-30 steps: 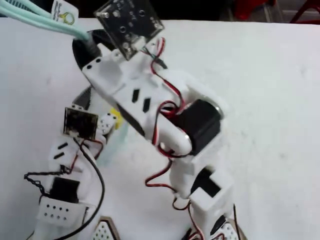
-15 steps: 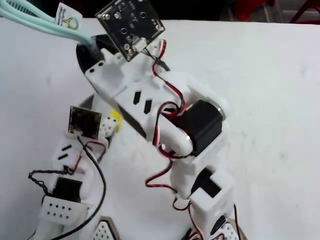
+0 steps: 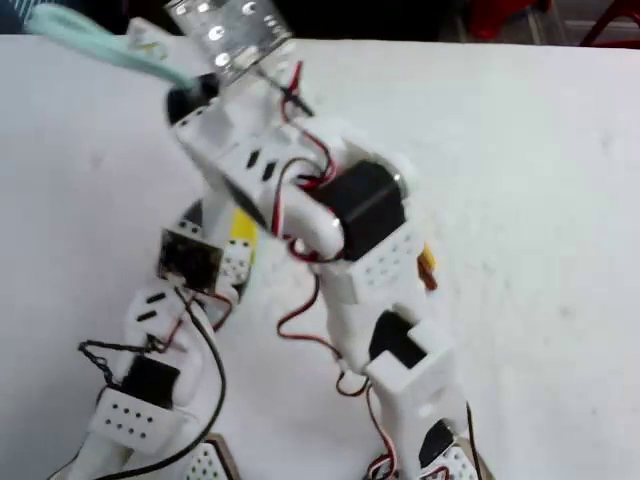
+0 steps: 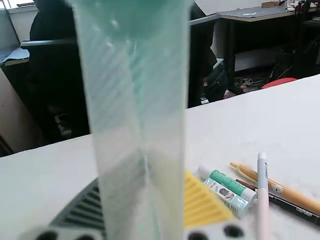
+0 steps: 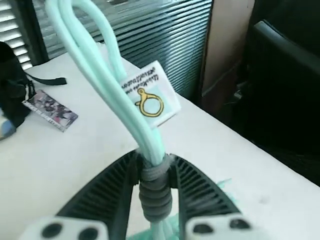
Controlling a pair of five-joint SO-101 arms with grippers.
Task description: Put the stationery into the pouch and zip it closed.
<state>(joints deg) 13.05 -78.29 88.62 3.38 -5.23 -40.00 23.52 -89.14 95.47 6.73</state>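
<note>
Both are clamped, the right gripper (image 5: 152,161) on the mint cord (image 5: 107,75) at 11 o'clock, the left gripper (image 4: 142,212) on the pouch (image 4: 132,100), which could be yanked free by overpulling.

Close to the left wrist camera the pouch (image 4: 135,125) is blurred and cut off by the edge. The cord (image 5: 107,85) loop and the pens (image 4: 280,192) also run past the edges.

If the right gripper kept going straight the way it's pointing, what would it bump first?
Likely the white tag on the mint cord that the right gripper grips, then the table; depth is unclear.
</note>
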